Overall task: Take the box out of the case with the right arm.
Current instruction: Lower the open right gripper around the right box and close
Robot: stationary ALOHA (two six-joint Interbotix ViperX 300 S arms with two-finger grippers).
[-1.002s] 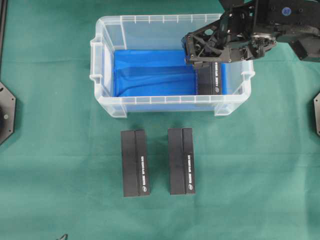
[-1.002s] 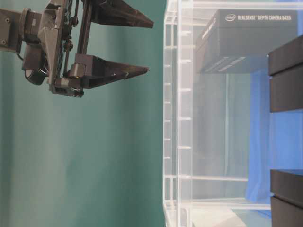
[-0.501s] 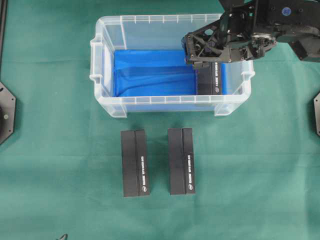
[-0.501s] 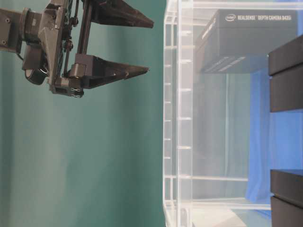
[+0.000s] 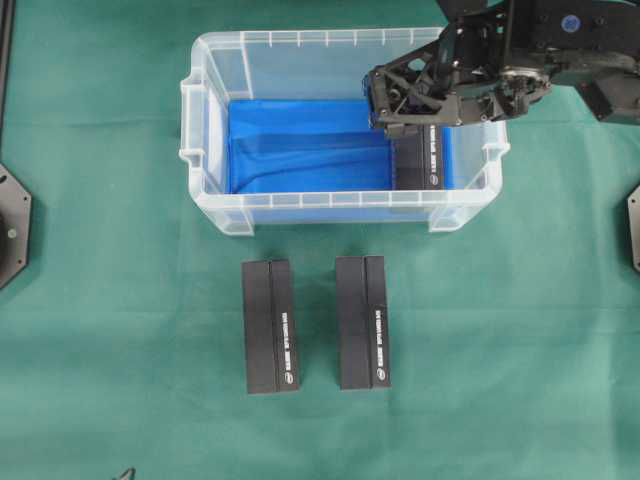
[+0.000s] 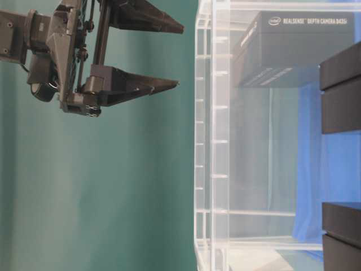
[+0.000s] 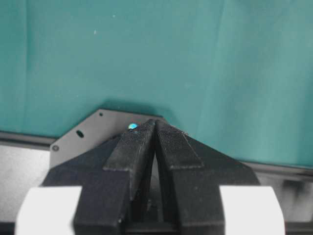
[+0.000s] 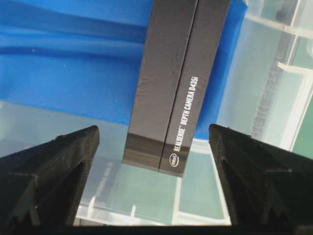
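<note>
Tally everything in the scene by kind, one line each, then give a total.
Black boxes: 3, one inside the case, two on the cloth in front of it
Clear plastic case: 1
Blue sheet lining the case: 1
Green cloth: 1
Total: 6

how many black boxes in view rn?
3. One box lies in the case at its right end, partly under the right gripper. Two on the cloth below: left box, right box. None seem hidden.
</note>
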